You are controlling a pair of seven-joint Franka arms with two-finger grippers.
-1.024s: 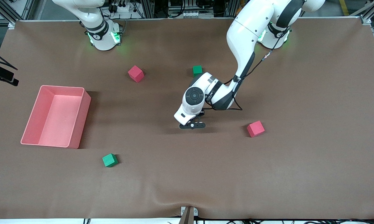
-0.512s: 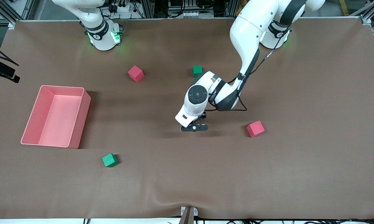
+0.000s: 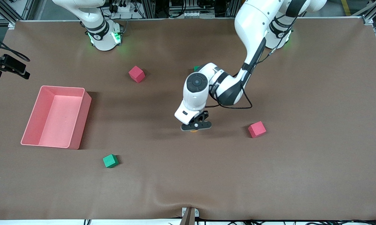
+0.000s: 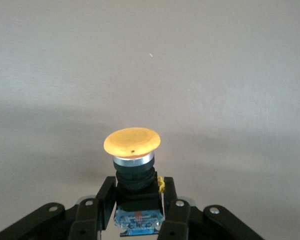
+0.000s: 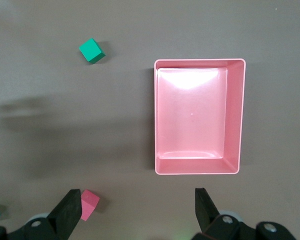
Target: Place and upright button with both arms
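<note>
Pink bin sits toward the right arm's end of the bench, nothing in it. Right gripper hangs high over the bench between the bin and its own base, jaws spread wide, holding nothing; that arm waits. Green cube lies nearer the front camera than the bin. Red cube lies well apart, up toward the bases.

Mid-bench: left gripper is up in the air over the brown mat, jaws clamped on the button. Grip sits low on the black body; orange cap sticks out past the fingertips. Second green cube is mostly hidden by the left forearm. Second red cube lies toward the left arm's end, near the gripper but apart.

Risks, as judged:
- Hold is only on the short body, so the button could pivot or slip if the arm swings fast.
- Cap is wider than the body; released at a tilt it likely tips onto its rim and rolls instead of standing.
- Set down too hard, the cap hits the bench first and the button twists in the jaws.
- If the right arm comes in to help upright it, the two grippers could bump, or wide jaws could knock the button away.
- Drift toward the nearby red cube could nudge it.
</note>
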